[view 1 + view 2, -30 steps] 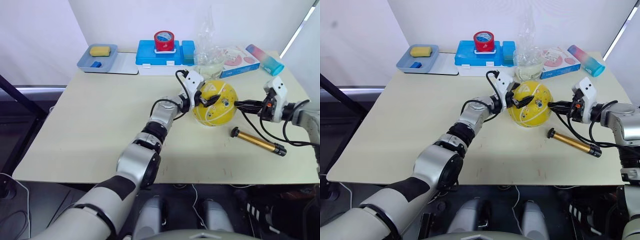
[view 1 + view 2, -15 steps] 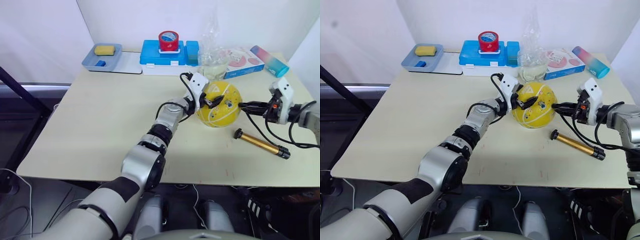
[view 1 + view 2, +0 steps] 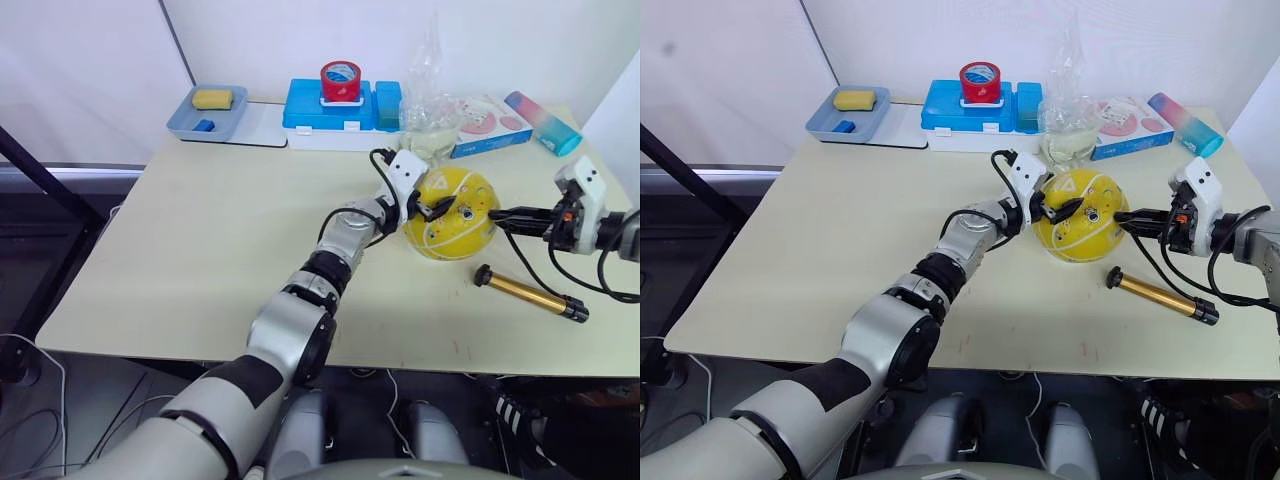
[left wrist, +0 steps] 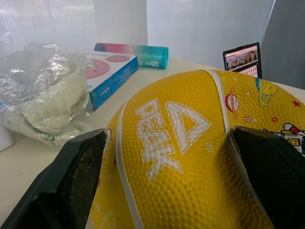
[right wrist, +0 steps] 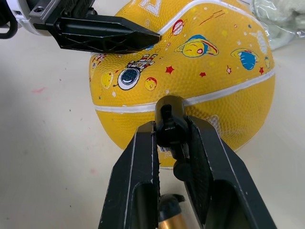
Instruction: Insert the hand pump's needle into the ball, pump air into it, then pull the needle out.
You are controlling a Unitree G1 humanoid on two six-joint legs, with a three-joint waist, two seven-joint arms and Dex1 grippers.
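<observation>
The yellow ball (image 3: pixel 450 200) with white seams and small printed pictures rests on the beige table (image 3: pixel 200 250), right of centre. My left gripper (image 3: pixel 422 196) straddles its left side, one black finger (image 4: pixel 76 176) on each flank, pressing the rubber. From the right, my right gripper (image 5: pixel 170 125) is shut on the needle's black fitting (image 5: pixel 167 121), which sits against the ball by a white seam; the metal pin itself is hidden. A thin black hose (image 3: pixel 530 262) runs down to the gold hand pump (image 3: pixel 528 293), lying on the table in front of the ball.
Along the far edge stand a blue tray (image 3: pixel 190 118) with a yellow sponge, a blue box (image 3: pixel 335 105) carrying a red tape roll, a clear plastic bag (image 3: pixel 430 110), a pink-and-white box (image 3: pixel 485 115) and a pink-teal cylinder (image 3: pixel 540 108).
The whole picture has shifted, so the camera moved. Ball, pump and both grippers keep the same places relative to one another.
</observation>
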